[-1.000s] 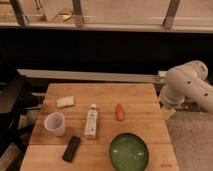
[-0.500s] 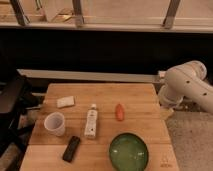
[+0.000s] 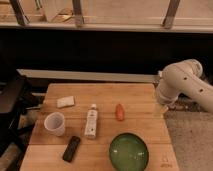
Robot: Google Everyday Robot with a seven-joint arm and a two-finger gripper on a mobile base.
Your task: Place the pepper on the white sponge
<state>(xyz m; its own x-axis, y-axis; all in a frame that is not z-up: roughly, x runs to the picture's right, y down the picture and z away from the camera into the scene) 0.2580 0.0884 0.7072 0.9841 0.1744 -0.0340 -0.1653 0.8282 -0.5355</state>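
We see the pepper [image 3: 120, 111] lying flat on the wooden table [image 3: 145, 97], near the middle. It is small and orange-red, long and thin, with one end more pointed. Nothing is touching it. The white sponge [image 3: 65, 102] is a little flat block lying well apart from the pepper, toward the far left side of the table. Between them lies a white tube [image 3: 91, 121] with a label we cannot read. A white cup [image 3: 55, 123] stands in front of the sponge. Near the cup is a dark flat thing [image 3: 71, 148], and we cannot tell what it is. The green bowl [image 3: 129, 151] in front of the pepper is cut off at the bottom edge. The white arm [image 3: 182, 82] bends down by the right side of the table and is cut off at the right edge. The pincer [image 3: 163, 104] is at its low end, beside the table edge and away from the pepper. We cannot tell if it is wide or narrow.
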